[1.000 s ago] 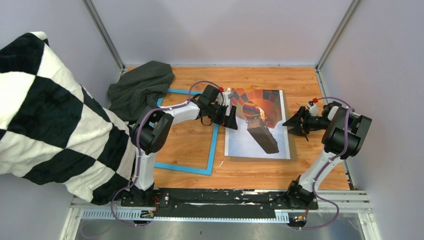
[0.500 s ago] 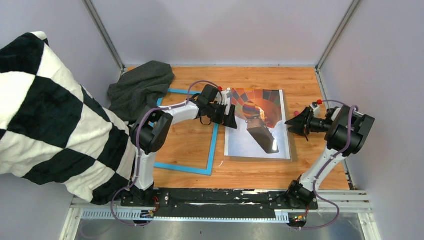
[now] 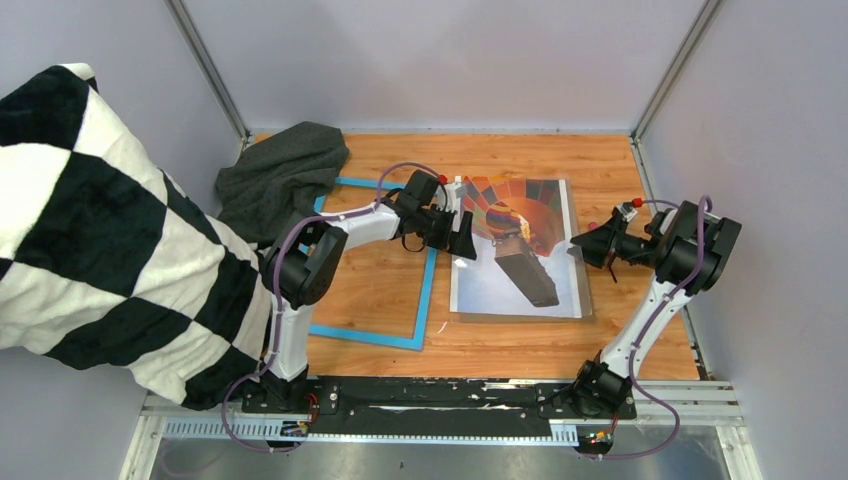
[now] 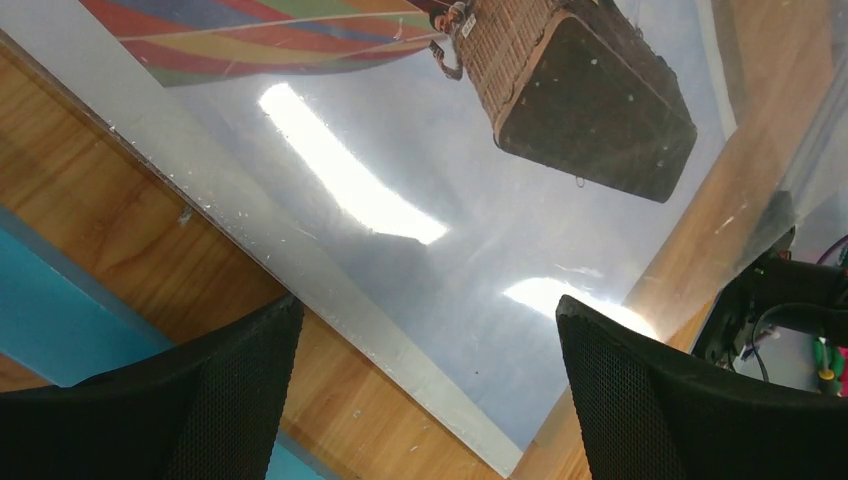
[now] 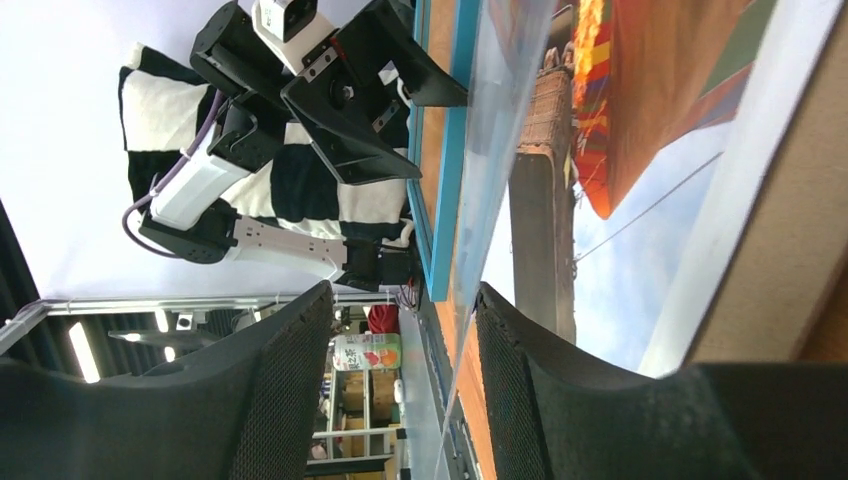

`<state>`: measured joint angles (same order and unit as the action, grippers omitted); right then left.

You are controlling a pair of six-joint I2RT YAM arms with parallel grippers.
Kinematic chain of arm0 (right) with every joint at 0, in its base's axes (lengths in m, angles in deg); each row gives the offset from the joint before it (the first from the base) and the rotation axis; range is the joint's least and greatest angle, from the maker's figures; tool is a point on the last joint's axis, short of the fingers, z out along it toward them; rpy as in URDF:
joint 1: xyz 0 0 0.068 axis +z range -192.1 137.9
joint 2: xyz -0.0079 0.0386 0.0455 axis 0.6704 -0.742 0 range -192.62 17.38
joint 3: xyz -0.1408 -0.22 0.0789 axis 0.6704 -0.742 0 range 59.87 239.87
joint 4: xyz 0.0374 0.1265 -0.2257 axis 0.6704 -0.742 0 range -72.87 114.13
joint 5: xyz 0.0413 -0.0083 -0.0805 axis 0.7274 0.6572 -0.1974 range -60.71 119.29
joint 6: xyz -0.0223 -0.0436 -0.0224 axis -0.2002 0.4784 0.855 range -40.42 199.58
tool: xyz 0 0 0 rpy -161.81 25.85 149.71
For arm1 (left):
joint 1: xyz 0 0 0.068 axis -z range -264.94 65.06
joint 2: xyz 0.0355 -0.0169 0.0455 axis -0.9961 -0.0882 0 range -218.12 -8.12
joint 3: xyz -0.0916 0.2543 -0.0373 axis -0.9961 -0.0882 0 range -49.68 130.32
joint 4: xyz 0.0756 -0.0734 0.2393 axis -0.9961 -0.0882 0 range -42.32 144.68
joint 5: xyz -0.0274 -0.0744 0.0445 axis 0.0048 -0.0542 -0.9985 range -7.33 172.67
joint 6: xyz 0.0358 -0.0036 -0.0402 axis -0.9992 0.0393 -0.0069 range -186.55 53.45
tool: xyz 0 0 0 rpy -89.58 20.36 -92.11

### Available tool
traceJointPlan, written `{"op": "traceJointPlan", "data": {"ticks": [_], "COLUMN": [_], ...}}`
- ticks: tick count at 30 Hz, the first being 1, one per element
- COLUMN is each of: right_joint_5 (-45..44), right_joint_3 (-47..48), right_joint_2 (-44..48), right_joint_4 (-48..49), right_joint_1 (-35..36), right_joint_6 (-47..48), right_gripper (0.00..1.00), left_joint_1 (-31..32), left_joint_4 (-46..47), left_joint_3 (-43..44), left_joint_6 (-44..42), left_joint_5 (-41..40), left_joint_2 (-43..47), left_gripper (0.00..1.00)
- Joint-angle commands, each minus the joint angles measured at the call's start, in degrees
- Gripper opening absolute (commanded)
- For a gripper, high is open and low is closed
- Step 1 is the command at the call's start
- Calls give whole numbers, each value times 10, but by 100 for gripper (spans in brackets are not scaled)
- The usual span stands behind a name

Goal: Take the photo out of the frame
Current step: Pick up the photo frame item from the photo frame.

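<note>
The photo (image 3: 515,270) of an orange and red balloon lies face up right of the middle, under a clear sheet (image 3: 583,270). The blue frame (image 3: 425,290) lies flat to its left, with bare table inside it. My left gripper (image 3: 462,240) is open and hovers over the photo's left edge (image 4: 420,150), touching nothing; its fingertips (image 4: 250,370) are wide apart. My right gripper (image 3: 590,245) is at the photo's right edge, jaws apart. In the right wrist view the clear sheet (image 5: 500,150) runs tilted between the fingers (image 5: 405,300), its right edge raised off the photo (image 5: 640,130).
A brown backing board (image 5: 800,230) lies under the photo. A grey cloth (image 3: 285,170) lies bunched at the back left, over the frame's far corner. A big black-and-white checked cushion (image 3: 90,230) fills the left side. Walls close in the table at the back and sides.
My right arm has folded up and its gripper has shifted a little at the photo's right edge; the clear sheet's right edge has come up. The left arm has not moved.
</note>
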<state>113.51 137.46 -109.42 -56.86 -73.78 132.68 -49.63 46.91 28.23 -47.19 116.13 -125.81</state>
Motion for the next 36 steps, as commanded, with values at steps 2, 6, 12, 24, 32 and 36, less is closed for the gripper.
{"op": "traceJointPlan", "data": {"ticks": [2, 6, 12, 24, 32, 36], "right_joint_5": [23, 11, -11, -192, -101, -45], "right_joint_3": [12, 19, 27, -99, -55, -31], "right_joint_2": [8, 2, -15, 168, 167, 206], "right_joint_4": [-110, -110, -97, 344, 264, 227], "right_joint_1": [21, 27, 27, 36, 38, 39], "right_joint_6": [87, 78, 38, -401, -364, -360], "right_gripper": [54, 36, 1, 0, 0, 0], "left_joint_1": [10, 10, 10, 7, -13, -49], "left_joint_4": [12, 3, -6, -80, -127, -154], "left_joint_3": [0, 5, 6, 41, 65, 55], "left_joint_6": [0, -7, -19, -108, -213, -265], "left_joint_5": [16, 9, 1, -52, -44, -37], "left_joint_2": [-9, -7, 1, 48, 102, 143], "left_gripper": [93, 93, 93, 95, 100, 100]}}
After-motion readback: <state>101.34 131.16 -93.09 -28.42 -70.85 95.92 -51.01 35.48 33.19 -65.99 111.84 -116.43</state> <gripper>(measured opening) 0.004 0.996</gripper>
